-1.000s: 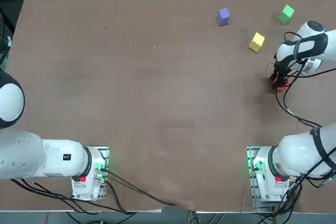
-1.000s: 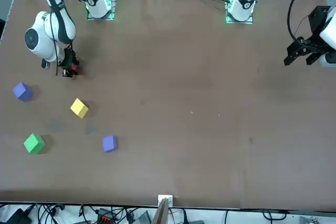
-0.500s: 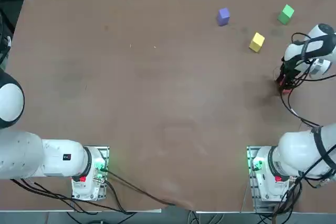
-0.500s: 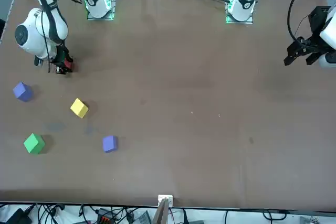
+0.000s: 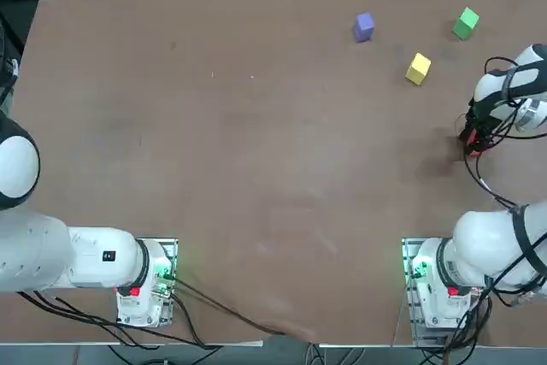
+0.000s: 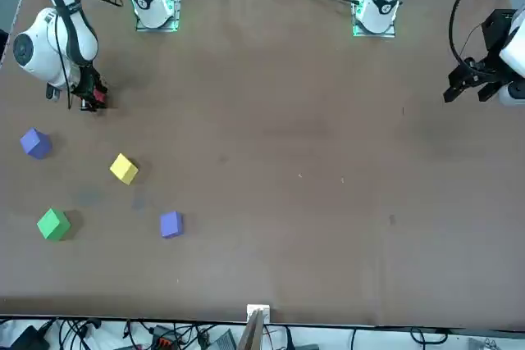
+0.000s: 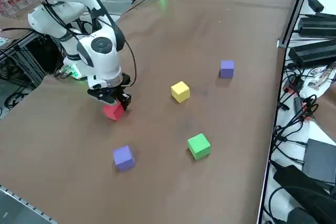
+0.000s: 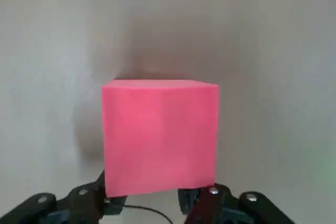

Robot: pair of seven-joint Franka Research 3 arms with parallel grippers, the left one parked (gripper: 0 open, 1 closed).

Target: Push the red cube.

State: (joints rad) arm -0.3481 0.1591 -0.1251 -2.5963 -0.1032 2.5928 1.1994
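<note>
Red cube met by the right claw
The red cube (image 7: 113, 111) is touched by the closed right claw (image 7: 119, 102) on the worktop (image 7: 210, 35).

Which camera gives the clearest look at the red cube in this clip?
The right wrist view: the red cube fills the picture, right ahead of the shut right gripper. The right side view shows it small beside the gripper. In the top and front views, only a red sliver peeks past the arm.
</note>
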